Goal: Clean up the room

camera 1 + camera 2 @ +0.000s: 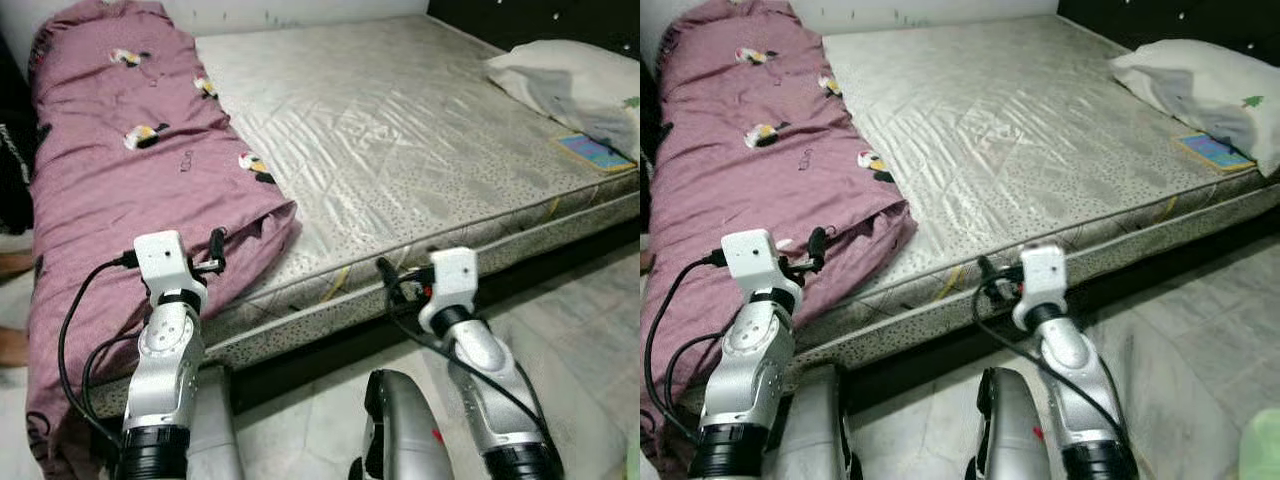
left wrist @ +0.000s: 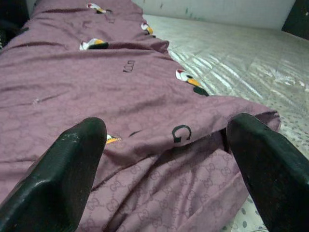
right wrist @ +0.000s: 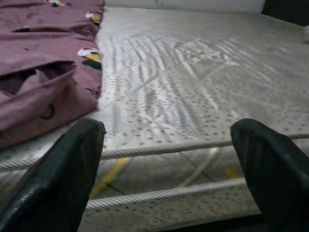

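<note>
Facing a glossy quilted mattress [image 1: 400, 130] and crumpled purple duvet [image 1: 110, 180], both claws gape empty.

purple bird-print quilt [image 1: 120, 180], grey speckled mattress [image 1: 400, 150]

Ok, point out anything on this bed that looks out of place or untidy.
The purple blanket is bunched along the left side of the bare mattress, with its near end hanging over the mattress edge instead of lying spread. A small colourful book lies by the pillow at the right edge. Nothing looks spilled or damaged.
</note>
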Tool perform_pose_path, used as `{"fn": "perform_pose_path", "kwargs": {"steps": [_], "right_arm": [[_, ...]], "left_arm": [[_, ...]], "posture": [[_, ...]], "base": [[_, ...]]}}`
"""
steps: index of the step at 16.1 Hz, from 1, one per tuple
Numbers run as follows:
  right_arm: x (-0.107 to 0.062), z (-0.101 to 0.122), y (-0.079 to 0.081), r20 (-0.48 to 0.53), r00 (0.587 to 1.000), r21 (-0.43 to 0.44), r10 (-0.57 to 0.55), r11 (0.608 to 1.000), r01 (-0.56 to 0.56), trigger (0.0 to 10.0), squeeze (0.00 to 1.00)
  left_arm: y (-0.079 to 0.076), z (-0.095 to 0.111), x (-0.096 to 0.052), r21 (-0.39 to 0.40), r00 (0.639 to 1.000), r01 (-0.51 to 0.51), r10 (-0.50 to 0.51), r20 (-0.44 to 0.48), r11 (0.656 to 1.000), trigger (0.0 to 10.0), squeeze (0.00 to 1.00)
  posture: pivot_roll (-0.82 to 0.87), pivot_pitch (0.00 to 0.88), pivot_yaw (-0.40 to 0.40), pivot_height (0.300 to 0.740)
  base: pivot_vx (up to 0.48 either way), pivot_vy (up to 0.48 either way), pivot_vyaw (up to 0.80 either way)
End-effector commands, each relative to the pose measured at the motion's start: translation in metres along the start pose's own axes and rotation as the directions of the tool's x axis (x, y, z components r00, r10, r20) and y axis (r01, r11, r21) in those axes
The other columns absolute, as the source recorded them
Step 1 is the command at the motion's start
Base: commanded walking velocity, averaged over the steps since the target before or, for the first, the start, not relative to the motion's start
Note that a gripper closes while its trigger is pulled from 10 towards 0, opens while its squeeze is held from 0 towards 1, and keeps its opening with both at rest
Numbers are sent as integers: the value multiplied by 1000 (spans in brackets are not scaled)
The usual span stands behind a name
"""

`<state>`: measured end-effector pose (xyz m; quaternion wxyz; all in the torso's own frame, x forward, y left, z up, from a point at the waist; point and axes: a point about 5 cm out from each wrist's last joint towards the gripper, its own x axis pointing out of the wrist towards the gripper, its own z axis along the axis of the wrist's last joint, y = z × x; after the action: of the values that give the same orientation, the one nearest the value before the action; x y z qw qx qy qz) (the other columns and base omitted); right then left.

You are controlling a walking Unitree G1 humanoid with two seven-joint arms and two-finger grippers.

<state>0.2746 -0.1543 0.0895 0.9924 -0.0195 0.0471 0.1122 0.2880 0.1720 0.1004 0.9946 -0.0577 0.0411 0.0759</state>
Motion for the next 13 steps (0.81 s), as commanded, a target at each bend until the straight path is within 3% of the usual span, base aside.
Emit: {"fn": "perform_pose_path", "kwargs": {"steps": [1, 3, 4, 6, 7, 8, 10, 11, 13], "right_arm": [[-4, 9, -3, 27, 1000, -17, 10, 1000, -9, 10000, 0], [-16, 2, -13, -2, 1000, -46, -28, 999, 28, 10000, 0], [-41, 0, -40, -38, 984, -60, -172, 984, 169, 10000, 0], [-58, -7, -46, -81, 976, -77, -202, 978, 196, 10000, 0], [-67, -6, -46, -90, 975, -91, -202, 977, 194, 10000, 0], [-73, -3, -45, -91, 975, -98, -201, 977, 192, 10000, 0], [-74, 0, -44, -101, 975, -107, -197, 977, 187, 10000, 0], [-72, 1, -45, -96, 975, -105, -202, 976, 192, 10000, 0], [-66, 5, -44, -84, 975, -107, -205, 975, 196, 10000, 0]], "left_arm": [[5, 0, 0, 5, 1000, -27, 27, -7, 1000, 10000, 0], [16, -9, 2, 4, 996, -79, 79, -47, 997, 10000, 0], [20, -10, 20, -7, 992, -95, 94, -83, 995, 10000, 0], [16, -10, 34, 2, 992, -65, 65, -109, 998, 10000, 0], [12, -15, 45, 11, 983, -50, 52, -175, 999, 10000, 0], [2, -17, 53, -19, 975, -31, 26, -223, 999, 10000, 0], [-14, -29, 61, 29, 943, 50, -37, -332, 998, 10000, 0], [-20, -33, 60, 49, 930, 88, -65, -363, 995, 10000, 0], [-51, -54, 50, 37, 857, 253, -207, -472, 967, 10000, 0]], "posture": [[-60, 58, -52, 533], [-109, 86, -27, 533], [-147, 137, -15, 533], [-169, 163, -16, 533], [-205, 182, -17, 533], [-212, 185, -19, 533], [-229, 189, -17, 533], [-229, 189, -17, 533], [-224, 176, -12, 533]], "base": [[0, 0, 0], [0, 0, 0], [0, 0, 0], [0, 0, 0], [0, 0, 0], [0, 0, 0], [0, 0, 0], [0, 0, 0], [0, 0, 0]]}}
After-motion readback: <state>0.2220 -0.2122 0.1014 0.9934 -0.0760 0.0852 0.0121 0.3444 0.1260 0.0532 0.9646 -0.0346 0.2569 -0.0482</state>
